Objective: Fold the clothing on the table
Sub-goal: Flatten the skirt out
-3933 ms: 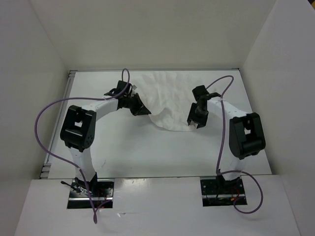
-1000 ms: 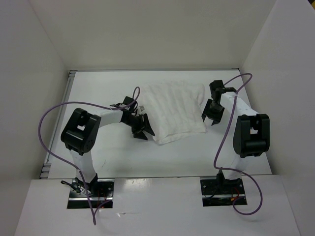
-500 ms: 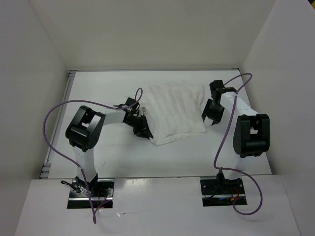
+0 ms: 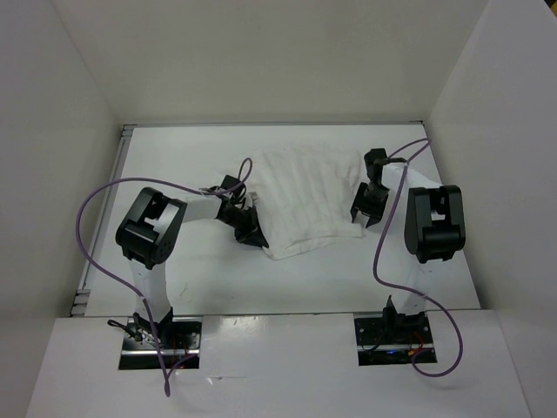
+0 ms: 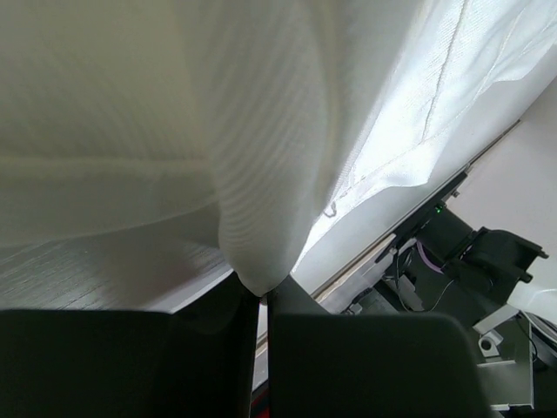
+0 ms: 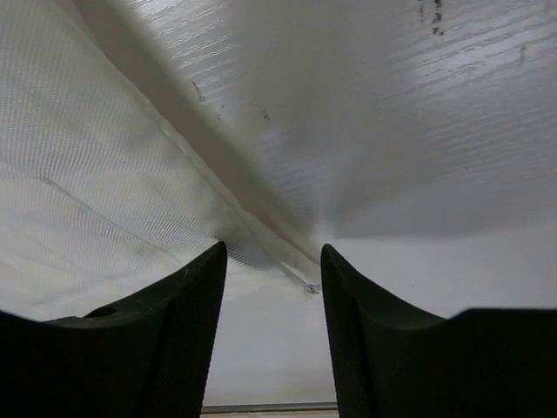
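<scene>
The clothing [image 4: 309, 196], a thin white ribbed piece folded into a rough rectangle, lies on the white table [image 4: 174, 165] between my two arms. My left gripper [image 4: 251, 231] is at its near left edge. In the left wrist view the left gripper [image 5: 261, 296] is shut on a pinched fold of the clothing [image 5: 261, 131], which rises from the jaws. My right gripper [image 4: 364, 214] hangs at the near right corner. In the right wrist view the right gripper [image 6: 271, 261] is open, low over the table [image 6: 409, 122], with the clothing's [image 6: 96, 183] corner hem lying between its fingers.
Upright white walls [image 4: 70, 96] close in the table on the left, back and right. A metal strip [image 4: 124, 139] runs along the left edge. Purple cables [image 4: 87, 218] loop beside both arms. The arm bases [image 4: 161, 335] stand at the near edge.
My left gripper has shut on the clothing's near left edge, gathering it slightly. My right arm has shifted a little left and nearer, its open gripper now at the near right corner.
</scene>
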Controlling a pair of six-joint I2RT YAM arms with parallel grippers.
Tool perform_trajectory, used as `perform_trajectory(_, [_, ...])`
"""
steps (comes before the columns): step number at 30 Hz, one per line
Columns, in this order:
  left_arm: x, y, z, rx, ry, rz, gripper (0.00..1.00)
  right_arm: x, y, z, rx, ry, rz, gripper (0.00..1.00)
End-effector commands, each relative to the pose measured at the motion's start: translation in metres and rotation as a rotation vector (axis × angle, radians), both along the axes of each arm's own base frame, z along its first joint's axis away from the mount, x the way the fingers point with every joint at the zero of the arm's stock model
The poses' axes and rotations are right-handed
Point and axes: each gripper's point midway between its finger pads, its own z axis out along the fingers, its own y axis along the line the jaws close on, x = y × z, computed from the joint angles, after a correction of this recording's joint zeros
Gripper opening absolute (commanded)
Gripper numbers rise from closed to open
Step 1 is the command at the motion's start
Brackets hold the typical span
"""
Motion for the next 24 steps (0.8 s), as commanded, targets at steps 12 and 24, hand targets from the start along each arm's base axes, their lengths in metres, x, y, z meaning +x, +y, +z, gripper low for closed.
perform_trajectory(12, [0.116,0.101,0.017,0.091,-0.183,0.175,0.02,0.008,0.079,0.012,0.436,-0.078,0.091,0.00])
perform_trajectory(24, [0.071,0.116,0.003,0.088,-0.118,0.144,0.39,-0.017,0.027,-0.020,0.236,0.025,0.001,0.12])
